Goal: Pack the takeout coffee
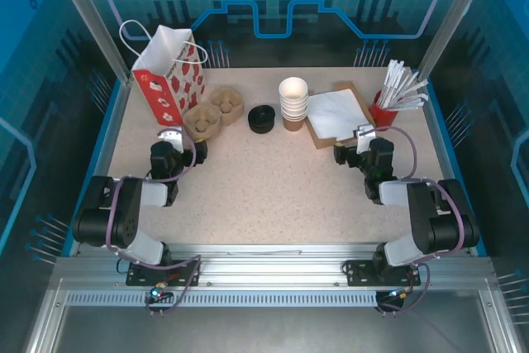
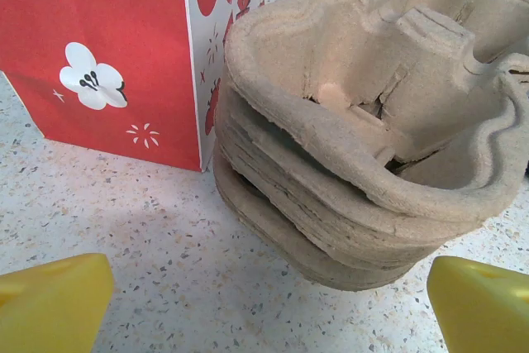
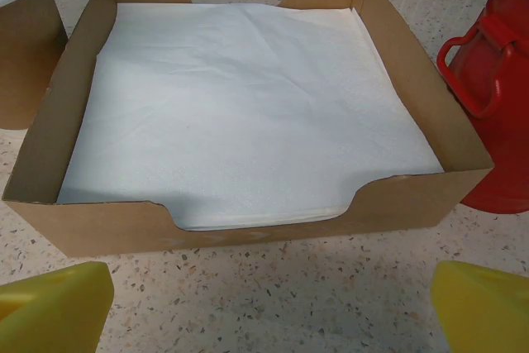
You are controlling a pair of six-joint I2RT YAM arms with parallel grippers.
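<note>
L claw (image 2: pixel 269 307) & R claw (image 3: pixel 269 307) wide open; cardboard box (image 3: pixel 248 225) holds napkins (image 3: pixel 240 105), red mug (image 3: pixel 496 105) holds white sticks (image 1: pixel 403 84).

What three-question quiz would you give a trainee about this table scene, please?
1. True or false: the left claw and the right claw both stand open.
2. The right claw faces: A, a steel kettle; B, a shallow brown cardboard tray of white napkins; C, a glass bottle.
3. What stands just left of the stacked brown moulded-pulp cup carriers in the left wrist view?
Key: 1 true; 2 B; 3 the red paper bag with white flowers.
</note>
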